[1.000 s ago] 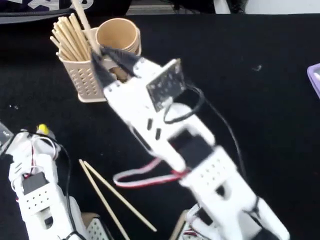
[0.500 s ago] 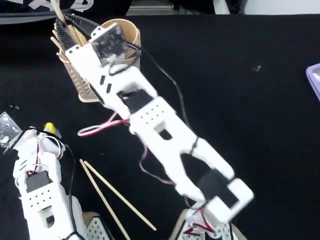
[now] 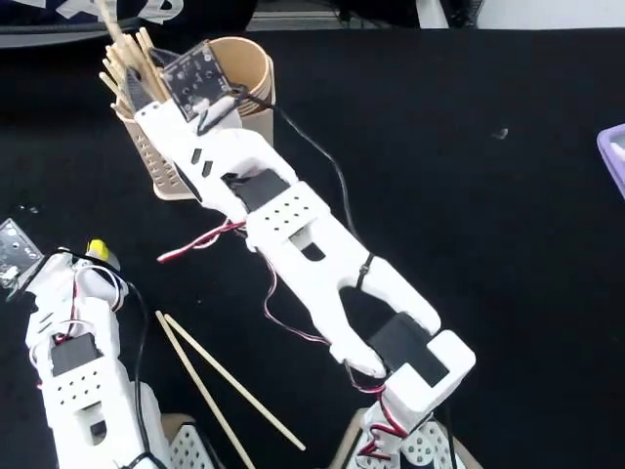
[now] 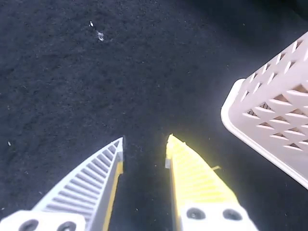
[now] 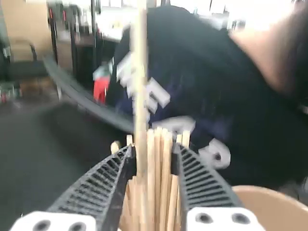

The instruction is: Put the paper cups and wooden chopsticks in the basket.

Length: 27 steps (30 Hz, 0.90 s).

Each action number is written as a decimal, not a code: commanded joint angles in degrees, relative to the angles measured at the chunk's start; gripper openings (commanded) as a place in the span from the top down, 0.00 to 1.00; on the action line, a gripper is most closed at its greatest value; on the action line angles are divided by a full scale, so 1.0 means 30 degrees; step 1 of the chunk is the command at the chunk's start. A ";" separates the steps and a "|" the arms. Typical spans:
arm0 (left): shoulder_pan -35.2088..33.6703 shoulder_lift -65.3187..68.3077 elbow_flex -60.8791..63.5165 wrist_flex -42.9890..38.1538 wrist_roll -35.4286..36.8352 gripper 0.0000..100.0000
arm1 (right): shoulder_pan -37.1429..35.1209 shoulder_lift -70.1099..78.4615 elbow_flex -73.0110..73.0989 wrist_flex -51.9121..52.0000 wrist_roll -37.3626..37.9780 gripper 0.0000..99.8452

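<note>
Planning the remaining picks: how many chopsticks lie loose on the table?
2. One chopstick and a second chopstick lie side by side on the table, between the two arms. The right arm could hide more.

Bare wooden chopsticks (image 3: 130, 70), perforated plastic basket (image 3: 156, 162)

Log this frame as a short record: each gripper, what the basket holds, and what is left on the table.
basket: far left of the table, holds bundled chopsticks and a cup
right gripper: over the basket, jaws apart, tall chopstick standing between them
left gripper: open, empty, over bare table, with the basket off to one side
left out: two loose chopsticks lying on the table by the arm bases
</note>
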 commanded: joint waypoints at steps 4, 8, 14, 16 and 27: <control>0.0190 -0.0322 -0.0161 -0.0322 -0.0117 0.85 | 0.0527 -0.1275 -0.3590 0.4220 0.0117 0.89; 0.0190 -0.0322 -0.0161 -0.0322 -0.0117 0.85 | 0.0381 -0.3971 -0.3267 0.8000 0.0205 0.89; 0.0073 -0.0322 -0.0161 -0.0352 -0.0117 0.85 | 0.0264 -0.8396 -0.1333 1.4476 0.0234 0.89; 0.0073 -0.0322 -0.0161 -0.0352 -0.0117 0.85 | 0.0176 -0.9568 0.0132 1.5648 0.0234 0.89; -0.3004 -0.0322 -0.0952 -0.0322 0.0059 0.85 | -0.1905 -1.5839 1.1297 1.5062 0.0117 0.89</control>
